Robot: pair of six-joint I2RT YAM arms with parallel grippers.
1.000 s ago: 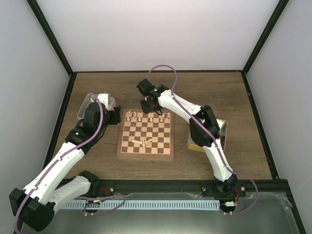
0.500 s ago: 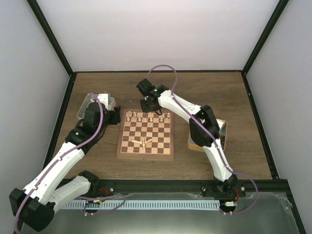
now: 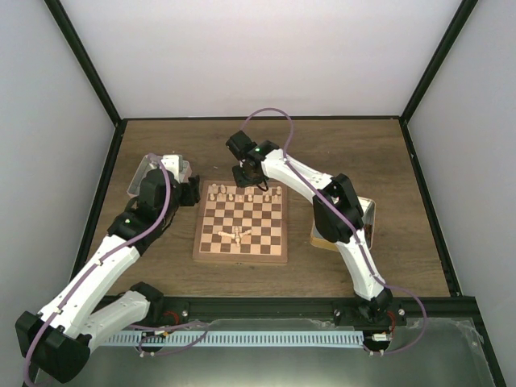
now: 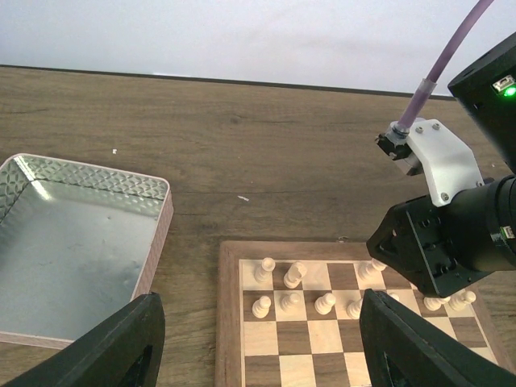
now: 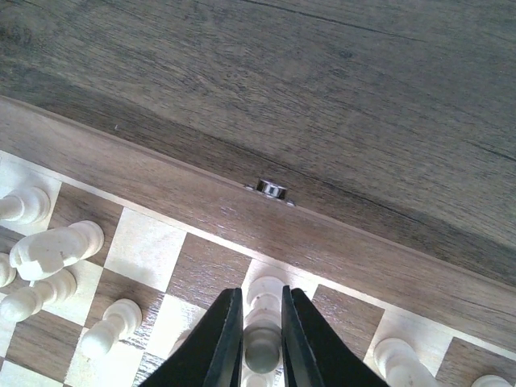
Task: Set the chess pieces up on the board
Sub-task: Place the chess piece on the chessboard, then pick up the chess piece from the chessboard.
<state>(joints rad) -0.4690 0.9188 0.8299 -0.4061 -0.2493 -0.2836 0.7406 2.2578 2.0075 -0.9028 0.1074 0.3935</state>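
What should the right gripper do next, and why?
Probably open and let go: the right gripper is pinching a small cream wooden chess piece that already stands on the brown-and-cream checked wooden board, and neighbouring pieces stand close, so sideways travel risks toppling them.

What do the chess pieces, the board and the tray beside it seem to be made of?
The chess pieces look like pale turned wood, matt; plastic is possible. The board seems wood: grain shows along its tan border. The tray looks like thin metal: shiny, with an embossed diamond pattern.
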